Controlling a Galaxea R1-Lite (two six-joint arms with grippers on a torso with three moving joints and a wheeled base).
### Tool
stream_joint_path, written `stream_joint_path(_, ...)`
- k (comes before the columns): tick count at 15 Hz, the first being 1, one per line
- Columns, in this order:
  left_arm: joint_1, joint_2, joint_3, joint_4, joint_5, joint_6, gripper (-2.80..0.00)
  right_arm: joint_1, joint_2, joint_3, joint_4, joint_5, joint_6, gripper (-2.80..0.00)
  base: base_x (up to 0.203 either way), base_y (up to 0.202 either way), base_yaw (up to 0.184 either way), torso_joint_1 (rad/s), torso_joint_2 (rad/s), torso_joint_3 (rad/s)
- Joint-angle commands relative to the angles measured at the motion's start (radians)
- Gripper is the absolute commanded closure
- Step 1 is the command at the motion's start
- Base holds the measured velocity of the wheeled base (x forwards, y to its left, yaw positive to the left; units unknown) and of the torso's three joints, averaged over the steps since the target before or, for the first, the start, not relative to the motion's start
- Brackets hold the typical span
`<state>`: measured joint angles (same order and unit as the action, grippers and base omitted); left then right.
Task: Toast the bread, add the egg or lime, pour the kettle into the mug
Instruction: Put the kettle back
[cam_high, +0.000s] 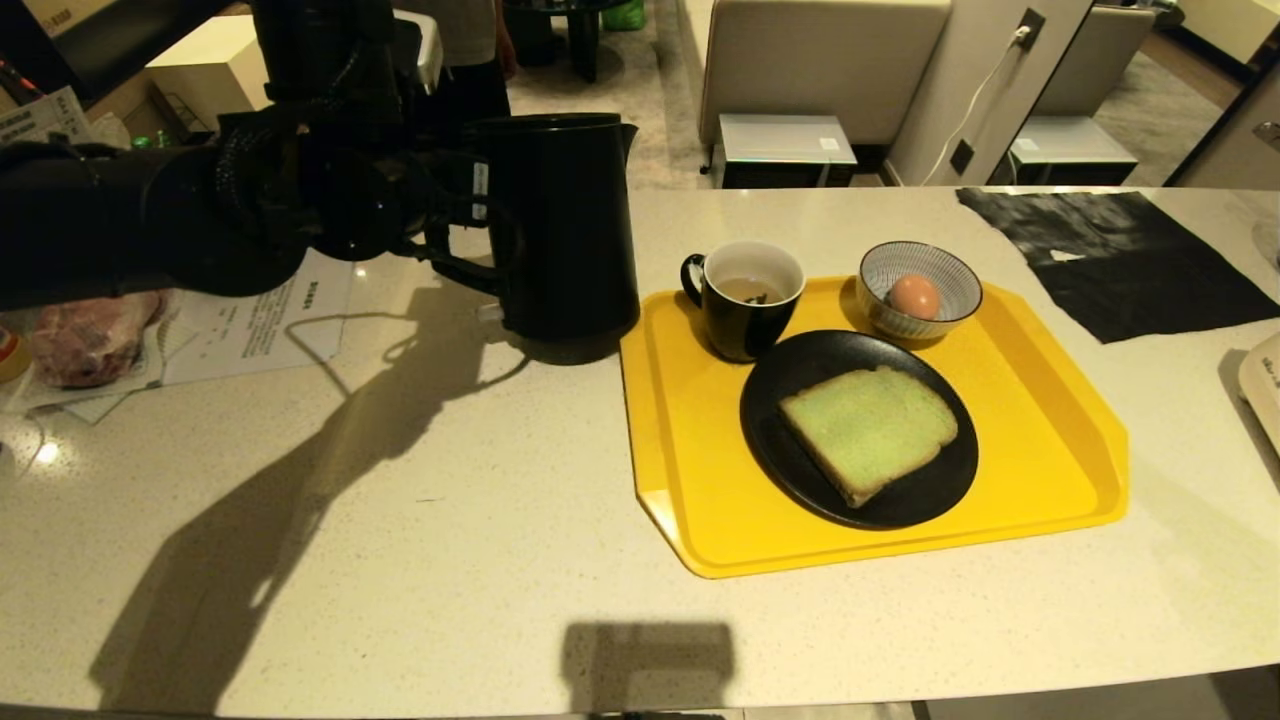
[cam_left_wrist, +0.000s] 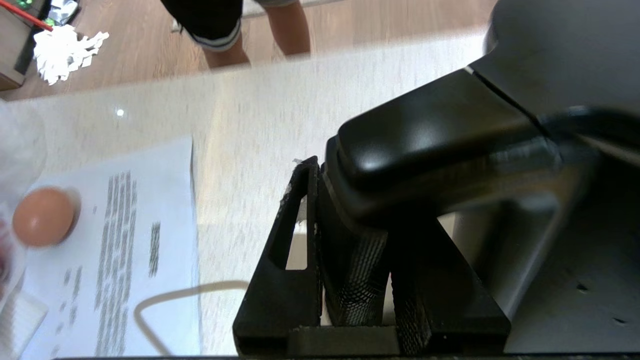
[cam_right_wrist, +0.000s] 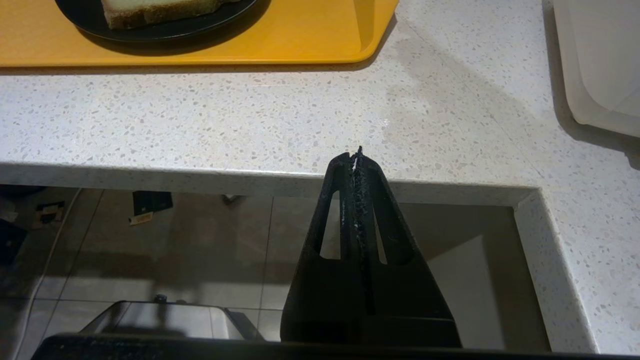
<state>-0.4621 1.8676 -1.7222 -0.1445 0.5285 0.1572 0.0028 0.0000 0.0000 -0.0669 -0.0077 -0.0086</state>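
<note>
Head view: left gripper (cam_high: 455, 240) clamps the handle of the kettle (cam_high: 560, 225), which stands just off the yellow tray's (cam_high: 1040, 420) far-left corner beside the mug (cam_high: 745, 300); a hasty tilt could overshoot the rim and spill.

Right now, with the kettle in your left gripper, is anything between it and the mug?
Nothing visible. The left gripper is shut on the handle of the tall matte black kettle, which is beside the yellow plastic tray. The glossy black mug sits at the tray's far-left corner, only bare counter between them.
</note>
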Motion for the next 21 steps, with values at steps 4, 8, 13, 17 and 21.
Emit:
stream_joint_path(4, 0.065, -0.148, 0.167, -0.079, -0.007, 0.216, 0.00, 0.000, 0.002, 0.028, -0.001, 0.000, -0.001, 0.00, 0.000, 0.000, 0.000, 0.000, 0.00, 0.000)
stream_joint_path(8, 0.100, -0.186, 0.173, -0.053, -0.056, 0.247, 0.00, 0.000, 0.002, 0.028, -0.001, 0.000, -0.001, 0.00, 0.000, 0.000, 0.000, 0.000, 0.00, 0.000)
stream_joint_path(13, 0.106, -0.200, 0.277, -0.056, -0.048, 0.175, 0.00, 0.000, 0.002, 0.028, -0.001, 0.000, -0.001, 0.00, 0.000, 0.000, 0.000, 0.000, 0.00, 0.000)
stream_joint_path(17, 0.106, -0.208, 0.306, -0.056, -0.048, 0.133, 0.00, 0.000, 0.002, 0.028, -0.001, 0.000, -0.001, 0.00, 0.000, 0.000, 0.000, 0.000, 0.00, 0.000)
stream_joint_path(21, 0.102, -0.208, 0.309, -0.056, -0.042, 0.096, 0.00, 0.000, 0.002, 0.028, -0.001, 0.000, -0.001, 0.00, 0.000, 0.000, 0.000, 0.000, 0.00, 0.000)
